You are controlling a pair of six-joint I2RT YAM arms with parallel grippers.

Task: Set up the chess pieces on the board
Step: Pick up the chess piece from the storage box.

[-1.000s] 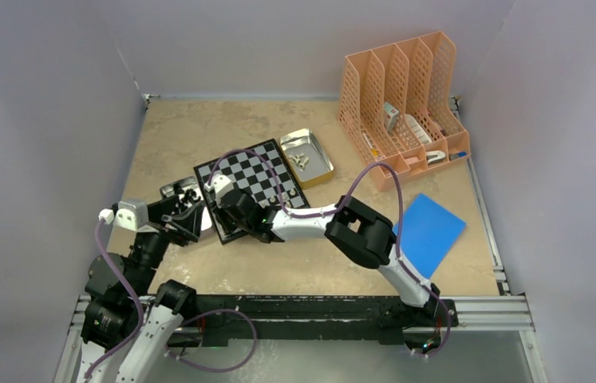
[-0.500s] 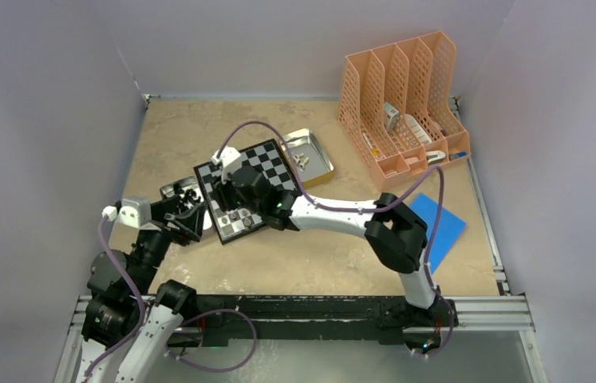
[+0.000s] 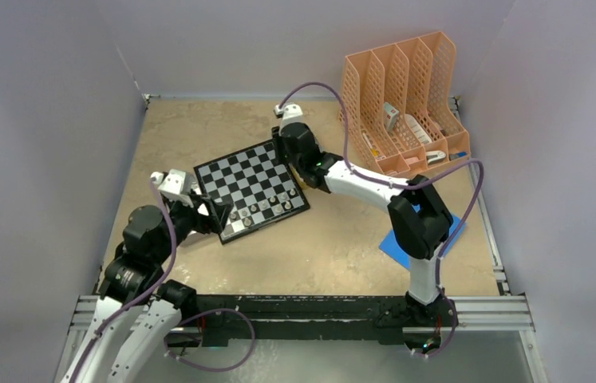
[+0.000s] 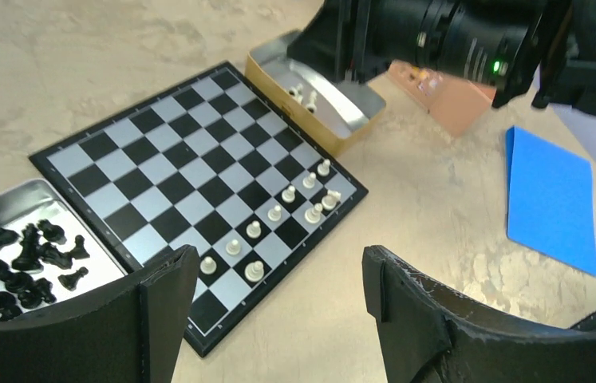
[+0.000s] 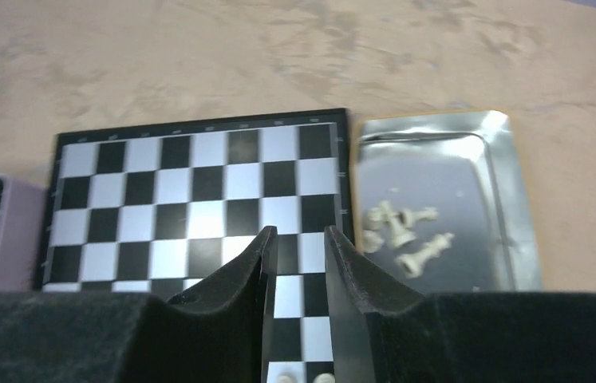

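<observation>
Right end effector (image 5: 296, 233) has swung over the board's edge beside the shiny rectangular metal tray (image 5: 470, 179), barely parted, empty; a clumsy dip could scatter silvery-pale chessmen (image 5: 400, 227).

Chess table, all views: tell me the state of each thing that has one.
board: flat, partly set.
pale pieces: upright on the board.
gold tray: holds a few loose pale men.
black pieces: heaped in silver tray.
left fingers: wide open, empty.
right fingers: slightly apart, empty.
</observation>
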